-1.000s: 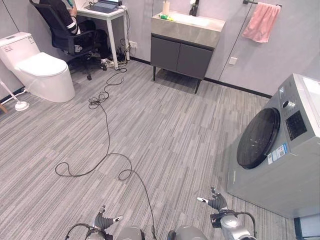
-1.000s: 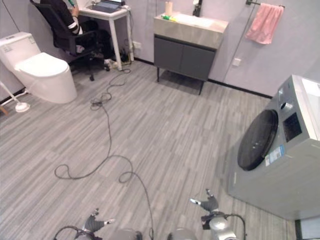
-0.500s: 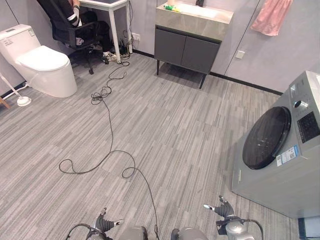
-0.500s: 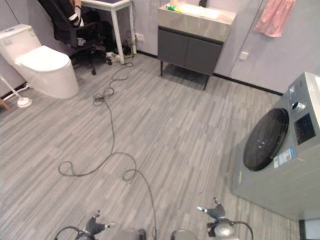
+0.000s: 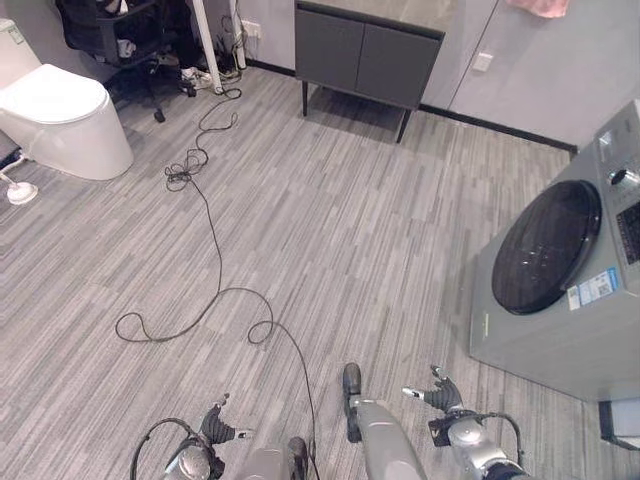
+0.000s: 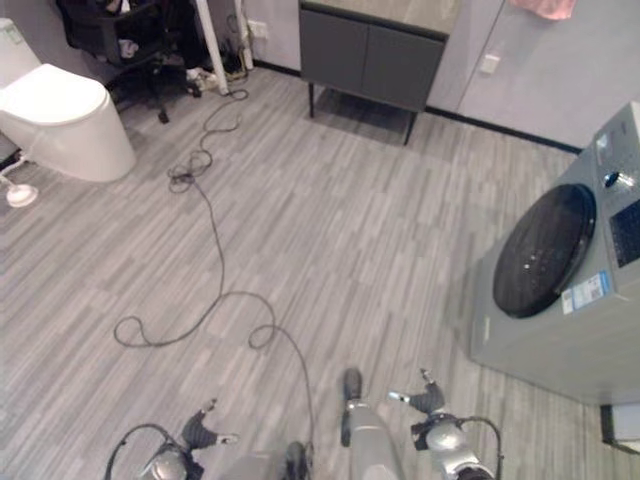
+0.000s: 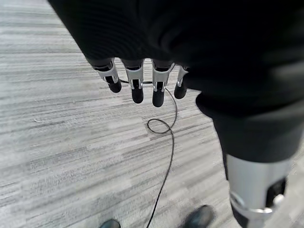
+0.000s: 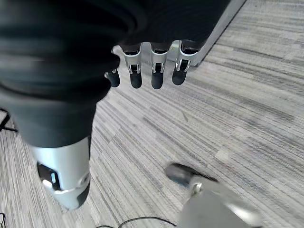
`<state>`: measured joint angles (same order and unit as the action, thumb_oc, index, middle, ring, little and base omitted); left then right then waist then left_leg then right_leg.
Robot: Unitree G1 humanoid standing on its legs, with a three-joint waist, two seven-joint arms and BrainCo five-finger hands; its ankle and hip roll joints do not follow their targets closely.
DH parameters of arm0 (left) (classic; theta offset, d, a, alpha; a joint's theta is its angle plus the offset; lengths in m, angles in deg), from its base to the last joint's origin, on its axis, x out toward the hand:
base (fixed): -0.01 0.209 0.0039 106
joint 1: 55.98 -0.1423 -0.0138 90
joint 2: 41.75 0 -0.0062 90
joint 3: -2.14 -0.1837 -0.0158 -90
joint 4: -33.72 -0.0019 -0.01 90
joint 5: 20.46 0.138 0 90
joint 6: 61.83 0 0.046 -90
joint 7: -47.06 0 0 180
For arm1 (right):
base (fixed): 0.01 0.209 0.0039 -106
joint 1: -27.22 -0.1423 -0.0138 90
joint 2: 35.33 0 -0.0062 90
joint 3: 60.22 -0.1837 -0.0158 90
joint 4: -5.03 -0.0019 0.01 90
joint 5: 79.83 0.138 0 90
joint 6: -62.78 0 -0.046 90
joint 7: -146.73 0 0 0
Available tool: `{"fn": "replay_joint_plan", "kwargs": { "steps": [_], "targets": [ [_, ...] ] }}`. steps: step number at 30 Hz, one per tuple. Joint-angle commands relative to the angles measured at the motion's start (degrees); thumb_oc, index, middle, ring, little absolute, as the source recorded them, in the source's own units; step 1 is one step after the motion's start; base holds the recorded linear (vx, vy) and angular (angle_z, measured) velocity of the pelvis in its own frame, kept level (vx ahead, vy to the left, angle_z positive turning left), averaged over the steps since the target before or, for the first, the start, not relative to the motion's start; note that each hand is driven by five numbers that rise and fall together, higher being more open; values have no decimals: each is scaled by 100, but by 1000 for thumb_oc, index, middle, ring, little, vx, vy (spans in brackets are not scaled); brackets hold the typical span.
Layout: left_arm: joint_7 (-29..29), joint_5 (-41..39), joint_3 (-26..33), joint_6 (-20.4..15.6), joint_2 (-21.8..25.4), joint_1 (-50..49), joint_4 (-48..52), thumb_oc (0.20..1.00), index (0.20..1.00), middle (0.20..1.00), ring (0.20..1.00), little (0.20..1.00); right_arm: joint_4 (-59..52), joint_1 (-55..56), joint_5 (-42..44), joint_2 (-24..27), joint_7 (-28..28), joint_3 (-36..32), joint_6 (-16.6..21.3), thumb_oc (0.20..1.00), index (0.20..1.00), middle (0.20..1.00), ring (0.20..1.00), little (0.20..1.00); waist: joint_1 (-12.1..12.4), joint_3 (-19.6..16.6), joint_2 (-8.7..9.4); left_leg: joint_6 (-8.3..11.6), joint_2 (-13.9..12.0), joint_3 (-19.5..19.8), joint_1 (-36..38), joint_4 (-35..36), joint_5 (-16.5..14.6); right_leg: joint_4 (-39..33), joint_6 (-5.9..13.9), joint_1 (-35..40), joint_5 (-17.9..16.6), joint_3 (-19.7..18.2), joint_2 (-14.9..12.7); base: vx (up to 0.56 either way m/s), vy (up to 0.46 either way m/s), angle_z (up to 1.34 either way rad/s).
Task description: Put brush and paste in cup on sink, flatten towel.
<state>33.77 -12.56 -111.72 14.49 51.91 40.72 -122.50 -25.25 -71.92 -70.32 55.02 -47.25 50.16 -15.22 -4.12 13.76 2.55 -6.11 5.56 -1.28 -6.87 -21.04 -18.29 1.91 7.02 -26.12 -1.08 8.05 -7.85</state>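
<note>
1. The sink cabinet, where the brush, paste and cup belong, sits at the top centre of the head views, cut off by the frame edge so that none of the three can be made out.
2. A scrap of the pink towel hangs at the top right edge, on the wall right of the cabinet.
3. The left hand hangs low at the bottom left of the head views; in its wrist view its fingers point loosely down, relaxed and holding nothing.
4. The right hand is at the bottom right; its fingers hang the same way, slack and empty.
5. The relation that matters: the cabinet lies straight up the frame from both hands, well apart from them, with open floor between. Its front runs left to right across the view.
6. Neither hand is clearly nearer the cabinet; the right hand sits on the towel's side. My judgement is that the robot must cross the room before either hand can reach.
7. The floor is grey striped carpet.
8. A washing machine stands along the right side, near the right hand.
9. A toilet is at the upper left, with an office chair behind it.
</note>
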Motion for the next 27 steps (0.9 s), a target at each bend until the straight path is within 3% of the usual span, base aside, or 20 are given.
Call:
{"fn": "replay_joint_plan", "kwargs": {
  "steps": [1, 3, 6, 7, 8, 9, 11, 13, 14, 15, 16, 17, 18, 19, 20, 21, 23, 24, 26, 27],
  "targets": [
    [-155, 274, -89, 39, 136, -66, -71, 1000, 1000, 1000, 1000, 1000, -244, -128, -252, 290, -160, 111, 89, 1000, 1000, 1000, 1000, 1000, -373, -263, -19, 675, -329, 154, 1722, 945, 126, 37, 248, 237, -1095, -407, 101, 488, -168, 30],
    [-157, 275, -88, 37, 135, -66, -74, 1000, 1000, 1000, 1000, 1000, -247, -125, -252, 291, -160, 112, 88, 1000, 1000, 1000, 1000, 1000, -387, -272, -3, 674, -311, 166, 1719, 967, 152, 33, 249, 230, -1100, -408, 79, 458, -179, 58],
    [-56, 77, 207, 163, -57, -233, -563, 1000, 1000, 1000, 1000, 1000, -408, 251, -542, 389, 0, 281, 97, 1000, 1000, 1000, 1000, 1000, -568, -723, -369, 1113, -987, 467, 1811, 375, 1702, 402, -156, 465, -745, -439, 747, 752, -378, 72],
    [-44, 220, 101, 188, -36, -216, -539, 1000, 1000, 1000, 1000, 1000, -437, 262, -647, 453, -27, 340, 97, 1000, 1000, 1000, 1000, 1000, -506, -715, -267, 1197, -1190, 431, 1146, -1002, 2425, 366, -405, 829, -519, -453, 885, 667, -478, -1],
    [-109, 284, 46, 176, -24, -178, -496, 1000, 1000, 1000, 1000, 1000, -504, 216, -656, 525, -71, 360, 123, 1000, 1000, 1000, 1000, 1000, -456, -634, -175, 1133, -1102, 472, 659, -1856, 2513, 341, -535, 975, -430, -501, 874, 640, -537, 4],
    [-217, 178, 56, 219, -8, -83, -484, 1000, 1000, 1000, 1000, 1000, -370, 92, -657, 596, -176, 386, 115, 1000, 1000, 1000, 1000, 1000, -323, -447, -45, 928, -983, 317, 85, -2534, 2287, 306, -630, 1227, -275, -556, 893, 493, -326, -16],
    [-227, 49, 143, 199, 2, -11, -404, 1000, 1000, 1000, 1000, 1000, -310, -48, -774, 636, -167, 455, 54, 1000, 1000, 1000, 1000, 1000, -140, -373, -12, 854, -660, 72, -459, -2181, 1877, 199, -600, 1526, -198, -679, 852, 473, -161, -25],
    [-256, 75, 112, 136, 76, 63, -358, 1000, 1000, 1000, 1000, 1000, -284, -149, -865, 697, -195, 504, 51, 1000, 1000, 1000, 1000, 1000, 11, -376, 15, 796, -680, -552, -1089, -813, 1751, 69, -478, 1826, -53, -663, 776, 476, -31, -10],
    [-280, 96, 106, 144, 91, 49, -318, 1000, 1000, 1000, 1000, 1000, -323, -139, -870, 698, -190, 508, 35, 1000, 1000, 1000, 1000, 1000, 94, -324, 17, 750, -624, -446, -1052, -670, 1604, 118, -466, 1915, 43, -738, 792, 463, 73, -5],
    [-310, 102, 138, 121, 100, 46, -340, 1000, 1000, 1000, 1000, 1000, -291, -166, -934, 678, -213, 557, 37, 1000, 1000, 1000, 1000, 1000, 166, -333, -39, 726, -439, -334, -1150, 198, 1732, 117, -432, 1955, 133, -805, 873, 285, 73, -35],
    [-310, 102, 138, 121, 100, 45, -340, 1000, 1000, 1000, 1000, 1000, -291, -166, -934, 677, -213, 558, 37, 1000, 1000, 1000, 1000, 1000, 165, -334, -36, 726, -435, -335, -1146, 207, 1738, 117, -431, 1954, 134, -805, 870, 560, 131, -72],
    [-371, 65, 162, 103, 49, 0, -386, 1000, 1000, 1000, 1000, 1000, -98, -316, -1090, 605, -260, 700, 29, 1000, 1000, 1000, 1000, 1000, 445, -292, -183, 846, -337, 247, -1355, 1552, 2375, 36, -418, 2392, 361, -1008, 1091, 760, 179, -86],
    [-429, 6, 231, 80, 15, 23, -569, 1000, 1000, 1000, 1000, 1000, 146, -513, -1309, 509, -294, 857, 12, 1000, 1000, 1000, 1000, 1000, 635, -332, -243, 963, -353, 692, -1705, 2292, 2694, -66, -420, 2660, 561, -1327, 1172, 769, 177, -107],
    [-431, 6, 234, 76, 17, 25, -575, 1000, 1000, 1000, 1000, 1000, 156, -520, -1311, 501, -298, 860, 16, 1000, 1000, 1000, 1000, 1000, 641, -324, -219, 961, -342, 673, -1669, 2333, 2707, -64, -419, 2674, 576, -1340, 1153, 805, 278, -116],
    [-442, -148, 417, 121, 6, -28, -759, 1000, 1000, 1000, 1000, 1000, 265, -675, -1494, 396, -232, 975, -27, 1000, 1000, 1000, 1000, 1000, 816, -462, -221, 1021, -457, 583, -1934, 2080, 2890, -28, -376, 3016, 896, -1622, 1056, 629, 276, -136],
    [-419, -157, 489, 129, 17, -152, -777, 1000, 1000, 1000, 1000, 1000, 210, -668, -1529, 375, -194, 1017, -64, 1000, 1000, 1000, 1000, 1000, 888, -553, -216, 924, -483, 604, -1904, 1880, 2875, 79, -361, 3118, 1033, -1768, 991, 876, 402, -112],
    [-435, -123, 544, 142, 70, -272, -802, 1000, 1000, 1000, 1000, 1000, 90, -553, -1598, 355, -122, 999, -60, 1000, 1000, 1000, 1000, 1000, 984, -673, -98, 785, -249, 656, -2024, 1252, 2769, 551, -266, 3318, 1196, -1765, 733, 665, 334, -78],
    [-419, -124, 544, 152, 82, -279, -829, 1000, 1000, 1000, 1000, 1000, 57, -499, -1556, 328, -107, 948, -57, 1000, 1000, 1000, 1000, 1000, 958, -719, 7, 707, -116, 570, -1963, 988, 2573, 949, -174, 3274, 1087, -1807, 579, 610, 343, -35],
    [-339, -201, 595, 180, 111, -269, -876, 1000, 1000, 1000, 1000, 1000, 19, -395, -1468, 287, -26, 830, -100, 1000, 1000, 1000, 1000, 1000, 876, -711, 45, 547, -66, 406, -1632, 798, 2247, 2277, -113, 2754, -29, -1753, 383, 533, 329, -16],
    [-285, -263, 606, 182, 118, -307, -837, 1000, 1000, 1000, 1000, 1000, -67, -379, -1482, 293, -4, 839, -114, 1000, 1000, 1000, 1000, 1000, 826, -649, -34, 493, -109, 375, -1383, 867, 2167, 2887, -87, 2359, -558, -1659, 477, 473, 362, -47]
  ]
}}
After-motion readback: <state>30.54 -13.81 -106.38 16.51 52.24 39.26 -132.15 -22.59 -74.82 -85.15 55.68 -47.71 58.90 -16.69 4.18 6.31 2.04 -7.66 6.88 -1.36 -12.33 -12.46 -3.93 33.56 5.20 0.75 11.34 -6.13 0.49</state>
